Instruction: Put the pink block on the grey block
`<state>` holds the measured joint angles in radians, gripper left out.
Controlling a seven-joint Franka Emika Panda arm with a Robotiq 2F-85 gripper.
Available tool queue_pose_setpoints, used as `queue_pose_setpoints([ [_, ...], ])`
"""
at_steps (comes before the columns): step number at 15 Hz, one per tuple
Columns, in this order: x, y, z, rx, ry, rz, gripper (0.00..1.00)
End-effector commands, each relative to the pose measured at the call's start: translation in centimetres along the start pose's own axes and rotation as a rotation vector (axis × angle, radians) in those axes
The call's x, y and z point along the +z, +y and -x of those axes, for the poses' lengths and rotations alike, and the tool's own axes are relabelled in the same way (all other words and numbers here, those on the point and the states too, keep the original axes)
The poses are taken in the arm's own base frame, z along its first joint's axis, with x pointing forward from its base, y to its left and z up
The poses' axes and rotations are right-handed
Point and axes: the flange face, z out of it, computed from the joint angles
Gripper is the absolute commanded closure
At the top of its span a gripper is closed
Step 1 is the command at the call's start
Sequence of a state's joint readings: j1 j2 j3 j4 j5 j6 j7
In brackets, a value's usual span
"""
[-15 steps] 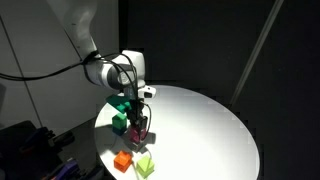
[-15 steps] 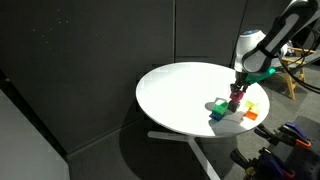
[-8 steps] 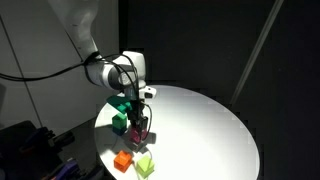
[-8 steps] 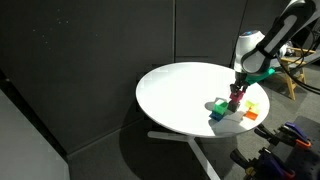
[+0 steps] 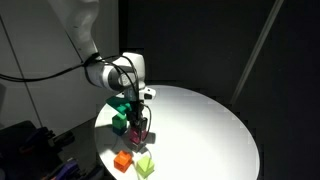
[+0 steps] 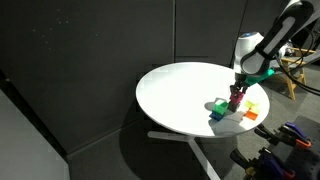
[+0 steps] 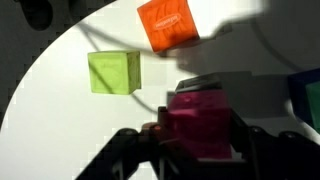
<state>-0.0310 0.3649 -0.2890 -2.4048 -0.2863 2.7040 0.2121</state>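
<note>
My gripper [image 7: 198, 150] is shut on the pink block [image 7: 198, 122], which fills the space between the two fingers in the wrist view. A grey block [image 7: 200, 84] shows just past the pink block, directly under it; I cannot tell whether they touch. In both exterior views the gripper [image 5: 141, 124] [image 6: 236, 98] points straight down over the round white table [image 5: 200, 125], holding the pink block [image 5: 142, 128] [image 6: 235, 103] low. The grey block is mostly hidden there.
An orange cube [image 7: 167, 24] [image 5: 122, 160] and a yellow-green cube [image 7: 113, 72] [image 5: 145, 165] lie close by near the table edge. A green cube with a dark base [image 5: 119, 122] [image 6: 217, 110] stands beside the gripper. Dark curtains surround the table.
</note>
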Motion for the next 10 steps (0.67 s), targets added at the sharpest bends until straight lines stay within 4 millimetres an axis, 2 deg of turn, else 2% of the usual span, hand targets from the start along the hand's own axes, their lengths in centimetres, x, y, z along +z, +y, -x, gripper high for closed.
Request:
queue_pose_setpoints([
  [1, -0.19, 0.10, -0.50, -0.001, 0.011, 0.022, 0.67],
  [10, 0.05, 0.19, -0.50, 0.000, 0.005, 0.026, 0.67],
])
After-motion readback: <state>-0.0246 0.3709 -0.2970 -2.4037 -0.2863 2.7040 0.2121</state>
